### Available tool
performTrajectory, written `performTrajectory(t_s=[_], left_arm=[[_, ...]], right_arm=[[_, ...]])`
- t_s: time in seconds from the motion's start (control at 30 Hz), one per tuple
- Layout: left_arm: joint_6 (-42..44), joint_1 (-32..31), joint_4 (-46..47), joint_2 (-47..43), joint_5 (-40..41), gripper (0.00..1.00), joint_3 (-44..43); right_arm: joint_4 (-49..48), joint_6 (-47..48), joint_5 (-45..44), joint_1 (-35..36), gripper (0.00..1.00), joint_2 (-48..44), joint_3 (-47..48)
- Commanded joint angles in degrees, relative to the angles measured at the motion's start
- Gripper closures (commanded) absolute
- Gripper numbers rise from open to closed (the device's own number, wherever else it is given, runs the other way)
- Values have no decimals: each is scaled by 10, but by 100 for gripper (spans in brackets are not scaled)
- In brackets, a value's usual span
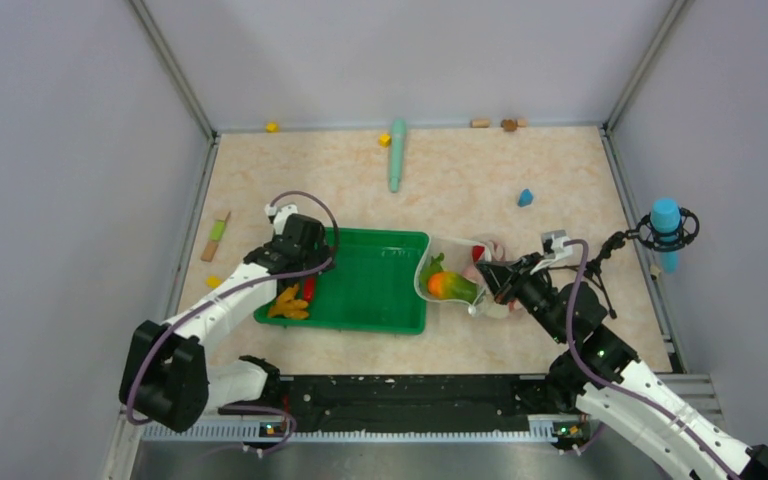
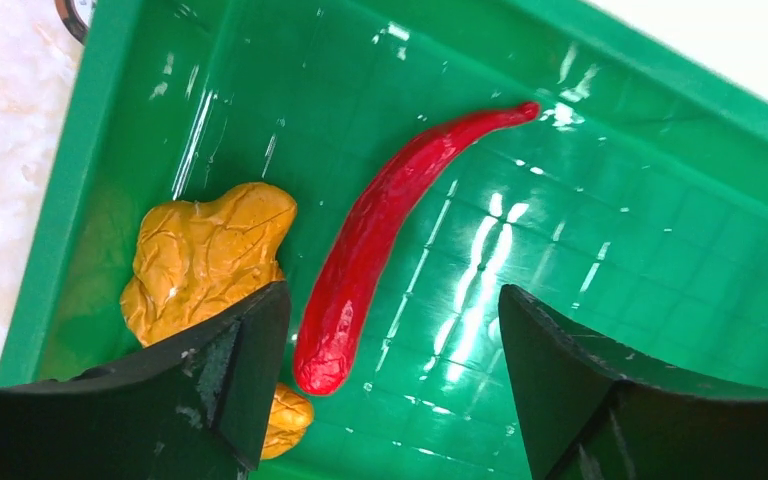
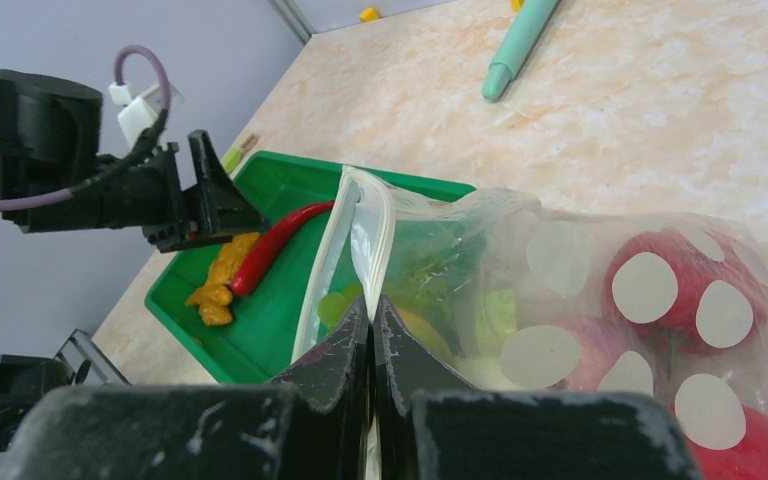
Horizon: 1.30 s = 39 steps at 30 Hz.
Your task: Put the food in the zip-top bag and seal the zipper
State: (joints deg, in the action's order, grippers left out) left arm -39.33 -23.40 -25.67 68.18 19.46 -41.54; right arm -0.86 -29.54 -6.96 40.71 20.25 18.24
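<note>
The red chili [image 2: 380, 230] and the yellow-orange bunch [image 2: 205, 250] lie at the left end of the green tray [image 1: 375, 290]. My left gripper [image 2: 390, 370] hovers open just above them, the chili's blunt end near its left finger. The dotted zip-top bag [image 3: 580, 290] lies right of the tray with its mouth open toward it; the mango [image 1: 450, 285], a green leaf [image 1: 432, 266] and red tomatoes [image 3: 680, 290] are inside. My right gripper [image 3: 372, 315] is shut on the bag's mouth edge with the zipper strip [image 3: 360, 235], holding it up.
A long teal stick [image 1: 397, 153] lies at the back centre. Small yellow blocks [image 1: 272, 127], a blue block [image 1: 525, 197] and wooden pieces [image 1: 495, 124] lie along the back and right. A green-wood piece [image 1: 216, 236] lies left of the tray. A blue microphone [image 1: 666, 226] stands at the right wall.
</note>
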Motion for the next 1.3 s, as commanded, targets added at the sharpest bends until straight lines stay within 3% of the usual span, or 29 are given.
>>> performTrajectory(t_s=[0.0, 0.13, 0.63, 0.77, 0.83, 0.9, 1.1, 1.27], left_arm=[[12, 15, 4, 48, -20, 22, -5], [11, 20, 10, 74, -20, 34, -1], [12, 21, 43, 149, -80, 54, -20], [10, 21, 16, 160, -87, 79, -42], [6, 20, 13, 148, -87, 94, -40], [7, 20, 19, 125, -96, 100, -34], [12, 18, 44, 14, -131, 100, -23], [23, 16, 102, -100, -187, 100, -8]], right_arm=[[-25, 8, 2, 1, 100, -7, 9], [-26, 8, 2, 1, 100, -6, 8], [-20, 7, 0, 1, 100, -6, 11], [-19, 6, -1, 0, 100, -6, 11], [-19, 5, 0, 0, 100, -5, 12], [-20, 6, 0, 0, 100, -5, 11], [-17, 1, -2, 0, 100, -2, 15], [43, -37, -46, 0, 100, 15, 48]])
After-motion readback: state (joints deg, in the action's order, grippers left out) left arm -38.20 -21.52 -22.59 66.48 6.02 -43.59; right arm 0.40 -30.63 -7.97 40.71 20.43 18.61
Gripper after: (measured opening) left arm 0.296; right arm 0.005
